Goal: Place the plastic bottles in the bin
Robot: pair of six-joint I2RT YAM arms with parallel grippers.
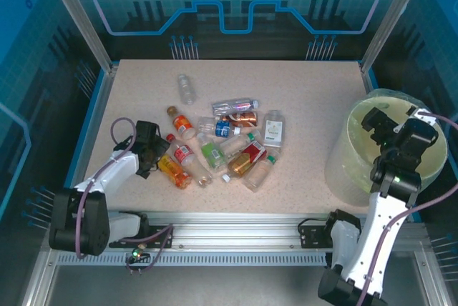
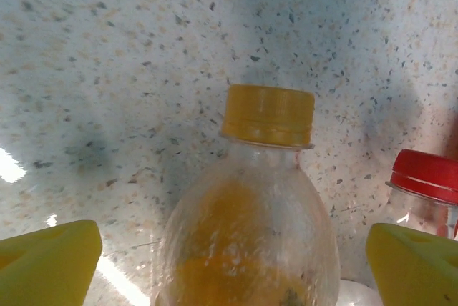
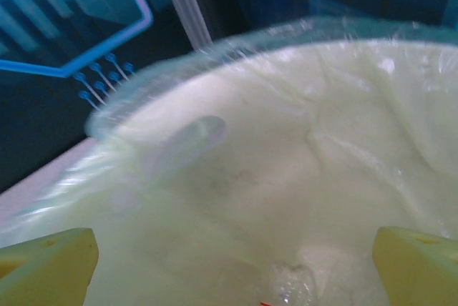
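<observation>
Top external view: plastic bottles [image 1: 222, 145] lie clustered at the middle of the tabletop [image 1: 315, 91]; one clear bottle [image 1: 186, 88] lies apart, toward the far edge.
Bin [image 1: 342, 166]: at the right edge of the tabletop, pale yellow-green, lined with a thin plastic bag [image 3: 343, 141].
Left gripper [image 1: 154, 153]: low at the cluster's left end, starting to close, its fingers spread wide on either side of an orange-capped bottle [image 2: 250, 234] without touching it.
Neighbour: red-capped bottle [image 2: 426, 177], just beside the orange-capped one.
Right gripper [image 3: 236, 263]: over the bin's mouth, fingers wide apart, nothing between them.
</observation>
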